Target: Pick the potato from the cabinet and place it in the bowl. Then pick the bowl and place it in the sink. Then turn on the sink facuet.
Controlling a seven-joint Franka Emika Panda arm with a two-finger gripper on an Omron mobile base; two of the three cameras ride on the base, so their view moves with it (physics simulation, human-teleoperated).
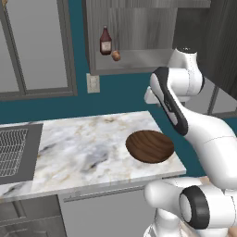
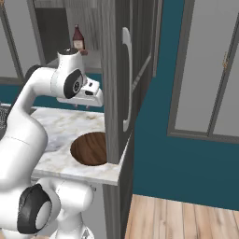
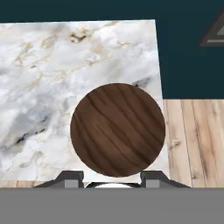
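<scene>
One cabinet (image 1: 134,32) is hanging above one marble counter (image 1: 83,148), which is carrying one bowl (image 1: 150,146) near its right edge. One bottle (image 1: 105,40) and one potato (image 1: 116,55) are sitting side by side on the cabinet shelf. The gripper (image 3: 112,178) is hovering over the bowl (jaws parted, holding nothing).

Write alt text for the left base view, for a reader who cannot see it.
A potato sits beside a dark bottle on the shelf of an open wall cabinet, above a marble worktop holding an empty wooden bowl. The white robot arm rises at right; the sink lies at left.
</scene>
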